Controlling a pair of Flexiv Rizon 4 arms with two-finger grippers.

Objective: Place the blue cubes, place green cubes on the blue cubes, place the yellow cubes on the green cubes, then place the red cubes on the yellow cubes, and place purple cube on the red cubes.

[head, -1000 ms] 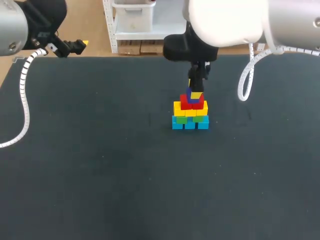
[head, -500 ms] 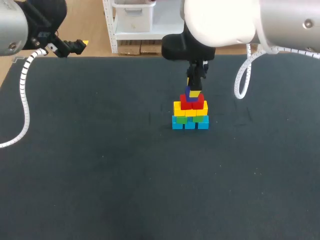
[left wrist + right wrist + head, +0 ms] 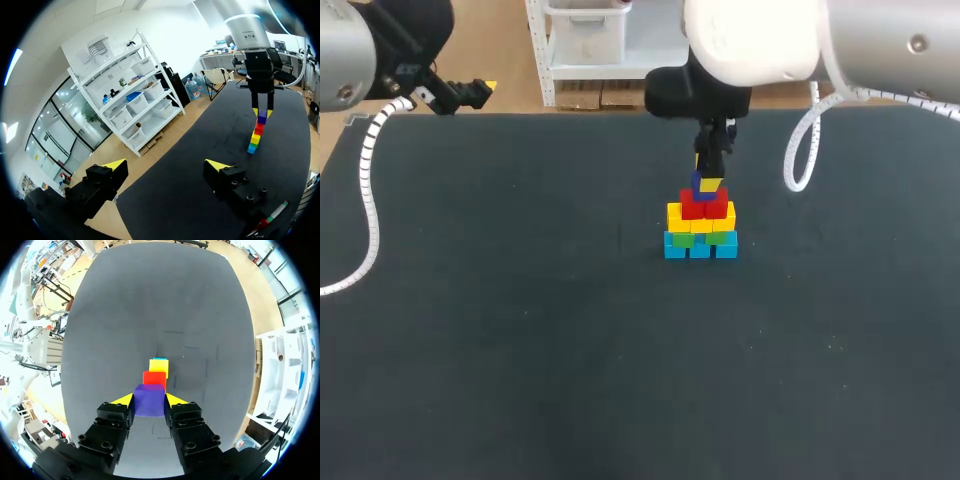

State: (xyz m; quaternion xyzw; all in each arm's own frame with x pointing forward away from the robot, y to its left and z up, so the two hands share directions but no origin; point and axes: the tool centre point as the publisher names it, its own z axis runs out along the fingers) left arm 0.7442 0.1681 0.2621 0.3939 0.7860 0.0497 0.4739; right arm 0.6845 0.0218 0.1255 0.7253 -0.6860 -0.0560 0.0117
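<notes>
A small pyramid of cubes stands at the middle of the black table point(image 3: 520, 330): blue cubes point(image 3: 700, 249) at the bottom, then green cubes point(image 3: 720, 238), yellow cubes point(image 3: 674, 216) and red cubes point(image 3: 705, 207). My right gripper point(image 3: 708, 182) points straight down over it, shut on the purple cube point(image 3: 701, 184) right above the red ones; whether it rests on them I cannot tell. From the right wrist, the purple cube point(image 3: 149, 399) sits between the fingers, with a red cube point(image 3: 154, 377) and a yellow cube point(image 3: 159, 366) below. My left gripper point(image 3: 166, 165) is open and empty at the far left corner.
The pyramid point(image 3: 256, 137) shows far ahead of the left gripper, under my right gripper point(image 3: 262, 112). The left arm's white cable point(image 3: 368, 200) hangs over the table's left side, and the right arm's cable point(image 3: 800, 150) loops above the far right.
My right arm has shifted a little to the left with the purple cube still in its fingers. The left arm and the stacked cubes have not moved.
</notes>
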